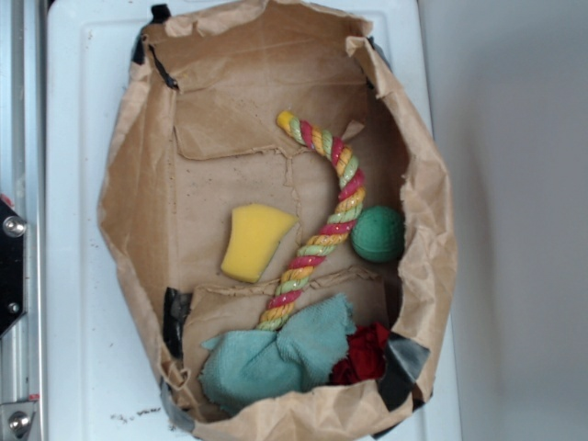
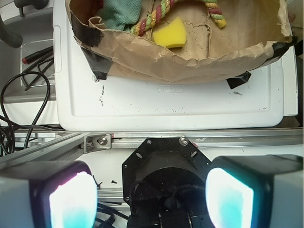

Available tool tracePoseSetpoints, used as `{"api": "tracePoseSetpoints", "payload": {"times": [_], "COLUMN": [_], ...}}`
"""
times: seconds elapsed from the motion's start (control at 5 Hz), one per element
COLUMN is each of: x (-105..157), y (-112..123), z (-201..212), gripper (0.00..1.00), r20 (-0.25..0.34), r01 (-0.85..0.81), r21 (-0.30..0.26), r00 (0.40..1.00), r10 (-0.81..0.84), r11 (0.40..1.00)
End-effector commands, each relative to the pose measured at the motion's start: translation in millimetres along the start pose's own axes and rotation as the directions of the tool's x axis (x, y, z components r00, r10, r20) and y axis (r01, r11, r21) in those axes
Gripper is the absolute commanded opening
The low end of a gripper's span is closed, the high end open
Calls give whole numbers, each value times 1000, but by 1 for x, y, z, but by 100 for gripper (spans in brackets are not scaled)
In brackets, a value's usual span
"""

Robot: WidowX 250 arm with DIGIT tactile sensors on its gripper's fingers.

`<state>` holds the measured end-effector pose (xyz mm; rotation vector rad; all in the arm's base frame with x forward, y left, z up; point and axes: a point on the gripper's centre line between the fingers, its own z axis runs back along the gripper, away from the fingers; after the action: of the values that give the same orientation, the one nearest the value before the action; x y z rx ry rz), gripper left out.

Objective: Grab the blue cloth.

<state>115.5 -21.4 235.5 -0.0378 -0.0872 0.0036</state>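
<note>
Blue cloth [image 1: 271, 360] is sitting in the near end of the brown paper bag [image 1: 138, 202] in the exterior view, w/ the small red cloth [image 1: 363, 354] bunched just right of it & the lower end of the rope toy [image 1: 322, 230] touching its top edge. You're working w/ the gripper [image 2: 151, 197] parked well outside the bag, above the rail beside the white lid [image 2: 166, 102], pads [image 2: 228, 197] standing wide apart & holding nothing. From the wrist view only a corner of the cloth is peeking over the bag's torn rim. You're wanting to travel over the rim first, then be dropping straight down on the cloth's thick middle bunch, keeping clear of the rope & the red rag so you're pinching one thing only. Yellow sponge [image 1: 255, 241] & green ball [image 1: 378, 233] are lying farther in, out of your way. Cloth is looking soft, pale teal, heavily wrinkled, w/ raised folds giving you something to bite on
</note>
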Motion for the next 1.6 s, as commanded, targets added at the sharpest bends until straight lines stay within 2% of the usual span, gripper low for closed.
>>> {"api": "tracePoseSetpoints", "payload": {"times": [0.0,0.2,0.4,0.6,0.8,1.0,1.4], "x": [0,45,84,112,127,136,136], "y": [0,-6,-6,-6,-10,-16,-2], "z": [0,2,-3,-20,-55,-81,-105], "gripper": [100,100,100,100,100,100,100], "r20": [0,50,80,75,89,69,20], "r01": [0,-19,-8,13,66,82,56], "r21": [0,17,8,-22,-80,-120,-124], "r00": [1000,999,997,997,994,995,998], "r10": [0,18,7,-11,-59,-74,-54], "r11": [1000,1000,1000,1000,995,989,991]}}
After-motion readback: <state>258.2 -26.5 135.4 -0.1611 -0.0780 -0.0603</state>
